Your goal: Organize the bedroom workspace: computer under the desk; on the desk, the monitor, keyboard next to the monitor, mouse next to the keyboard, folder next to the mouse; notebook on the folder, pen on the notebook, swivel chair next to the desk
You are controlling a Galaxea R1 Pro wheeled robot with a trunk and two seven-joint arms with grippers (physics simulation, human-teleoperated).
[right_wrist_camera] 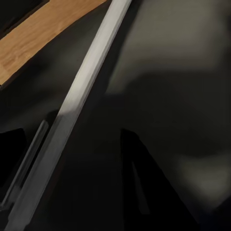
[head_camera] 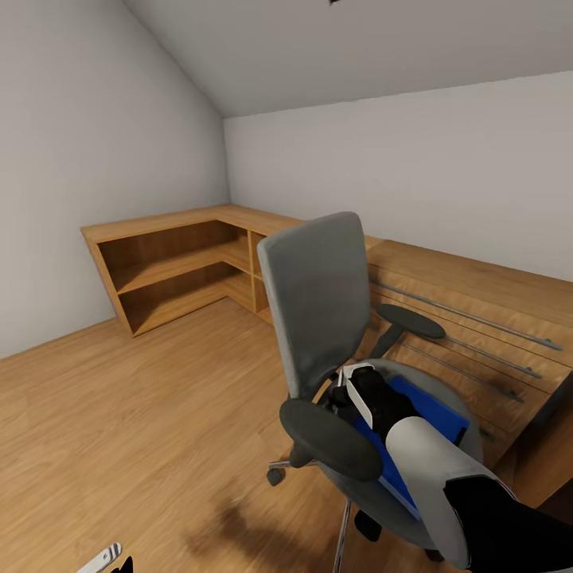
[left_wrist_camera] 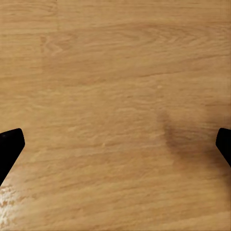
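The swivel chair (head_camera: 318,294), with grey back and seat and dark armrests, stands in the middle of the head view. The blue folder (head_camera: 434,410) lies on its seat. My right gripper (head_camera: 350,391) reaches down at the folder's end nearest the backrest. In the right wrist view a silvery bar (right_wrist_camera: 82,91) runs slantwise close to the camera between dark shapes, and I cannot make out how the jaws stand. My left gripper (left_wrist_camera: 115,144) hangs open over bare wood floor, its tip low at the left of the head view (head_camera: 111,559).
A light-wood L-shaped shelf unit (head_camera: 175,263) lines the far corner. A light-wood dresser (head_camera: 477,318) with long metal handles stands right behind the chair. Open wood floor (head_camera: 135,430) stretches to the left of the chair.
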